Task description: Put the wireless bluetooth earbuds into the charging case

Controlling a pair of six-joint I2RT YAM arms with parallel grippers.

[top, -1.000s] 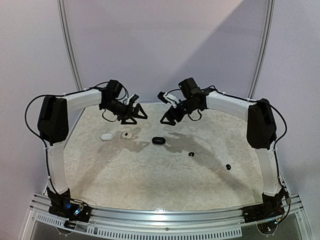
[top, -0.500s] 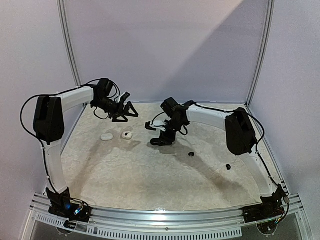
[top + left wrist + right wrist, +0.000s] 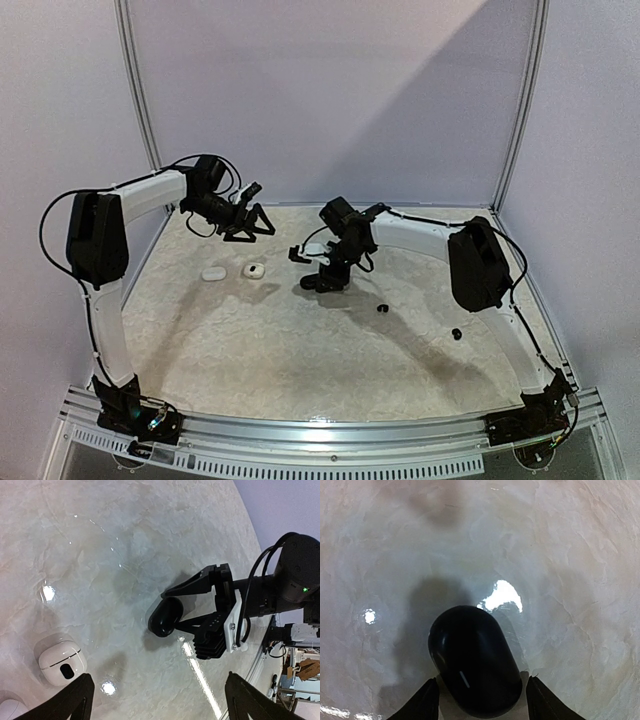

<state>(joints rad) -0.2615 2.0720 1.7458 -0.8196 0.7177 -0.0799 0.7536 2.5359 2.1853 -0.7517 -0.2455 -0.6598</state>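
Case [image 3: 472,670] between right tool [image 3: 481,702] fingers [image 3: 427,705], plain only wrist-side

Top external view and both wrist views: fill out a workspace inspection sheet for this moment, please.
Surface: glossy marbled tabletop, with glare spots.
Job's things: black case on the table; two black earbuds loose to its right; two white cases to its left.
Clutter: nothing seen.
Grippers: left gripper open, holding nothing; right gripper straddles the black case, grip unclear.
Cables: black cables loop along both arms.
Surroundings: pale walls; metal rail at the near edge.
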